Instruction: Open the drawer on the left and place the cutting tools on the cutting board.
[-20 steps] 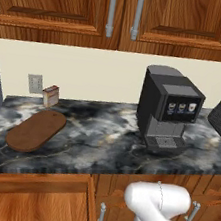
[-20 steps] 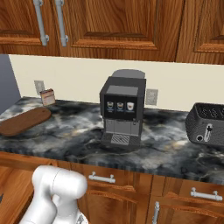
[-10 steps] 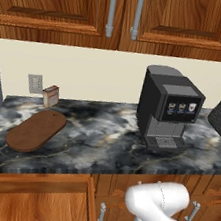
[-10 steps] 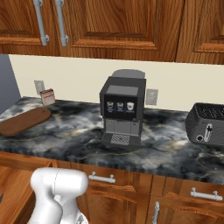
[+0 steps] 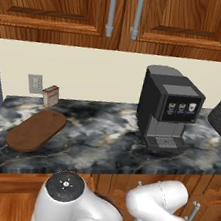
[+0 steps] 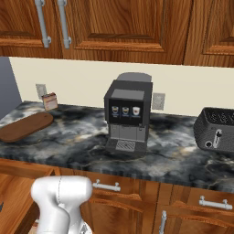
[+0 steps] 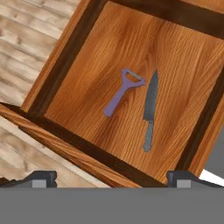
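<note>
Two wide-spread end effector fingertips, nothing held, above drawer.

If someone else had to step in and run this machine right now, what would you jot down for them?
Gripper: open, holding nothing, looking down into the drawer.
Drawer: already pulled open.
Inside it, side by side and not touching: a purple peeler and a knife.
Cutting board: on the counter at the left, nothing on it.
Done: opening the drawer.
Left: pick up the peeler and the knife and set both on the board.
</note>
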